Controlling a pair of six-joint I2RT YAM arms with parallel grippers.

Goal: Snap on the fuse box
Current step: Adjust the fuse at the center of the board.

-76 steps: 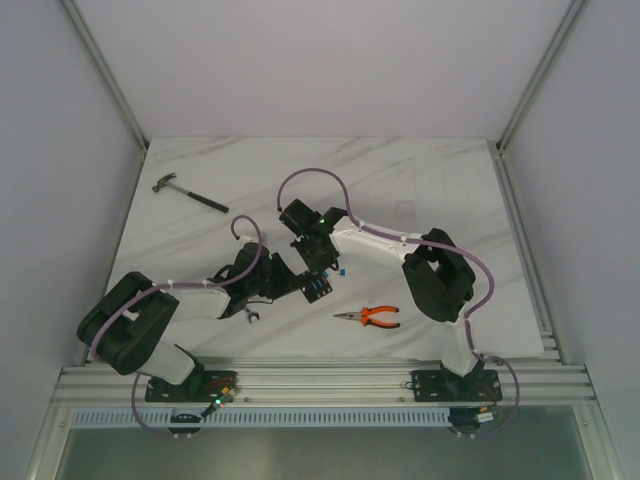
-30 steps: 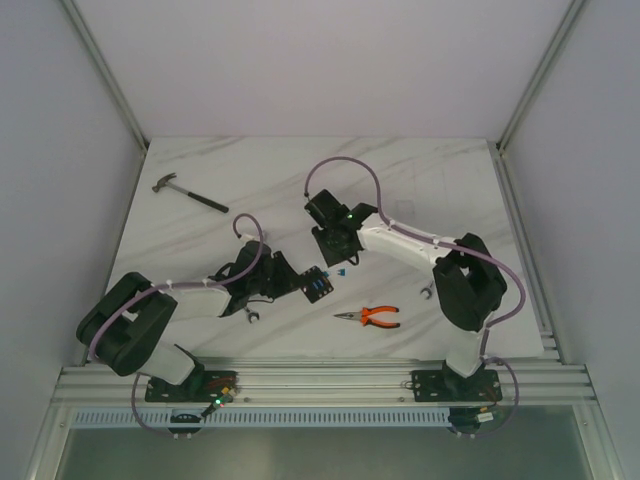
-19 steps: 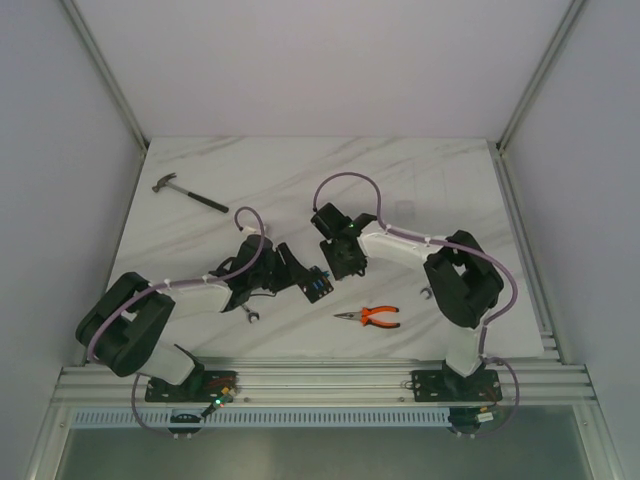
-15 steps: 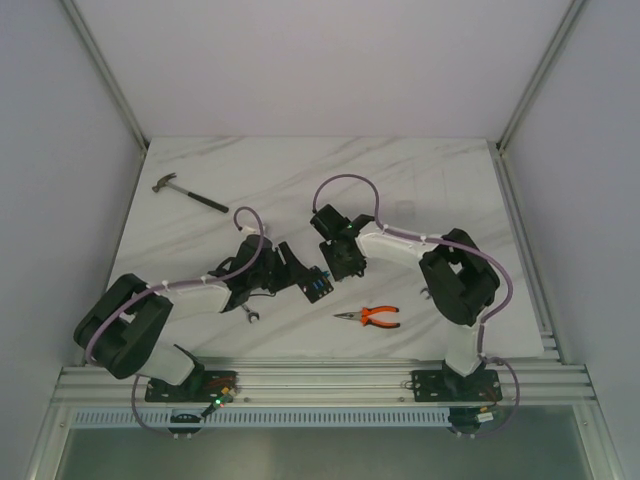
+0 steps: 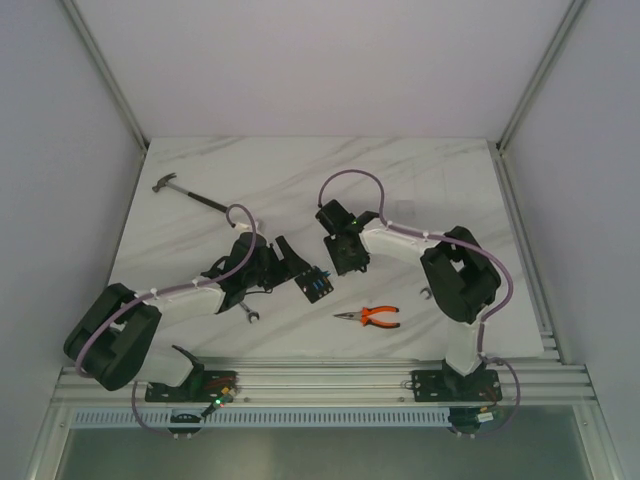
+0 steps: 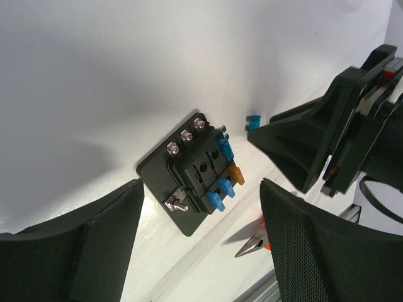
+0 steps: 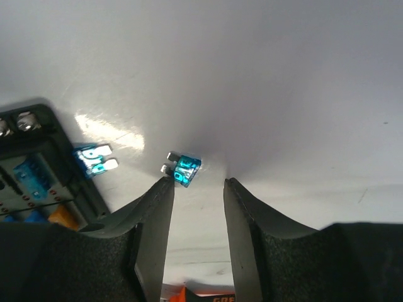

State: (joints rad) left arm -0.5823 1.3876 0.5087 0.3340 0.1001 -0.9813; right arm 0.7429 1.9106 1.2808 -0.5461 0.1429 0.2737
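The fuse box [image 5: 317, 285] is a small black square with blue and orange fuses, flat on the marble table. In the left wrist view it [image 6: 192, 168] lies ahead of my left gripper [image 6: 203, 189], whose jaws stand wide open on either side, not touching it. My left gripper [image 5: 295, 268] sits just left of the box. My right gripper [image 5: 348, 262] points down just right of the box, slightly open. In the right wrist view a loose blue fuse [image 7: 184, 168] lies at the tip of its left finger, not between the fingers [image 7: 157, 214]. The box edge [image 7: 38, 182] shows at left.
Orange-handled pliers [image 5: 368, 317] lie in front of the box. A hammer [image 5: 190, 192] lies at the far left. A small wrench [image 5: 250, 315] lies under the left arm and another [image 5: 427, 293] beside the right arm. The loose fuse [image 6: 254, 120] also shows beyond the box.
My right gripper left the fuse box, lifted back, then came down beside the loose blue fuse. My left arm rose a little, its gripper opening wide by the box.
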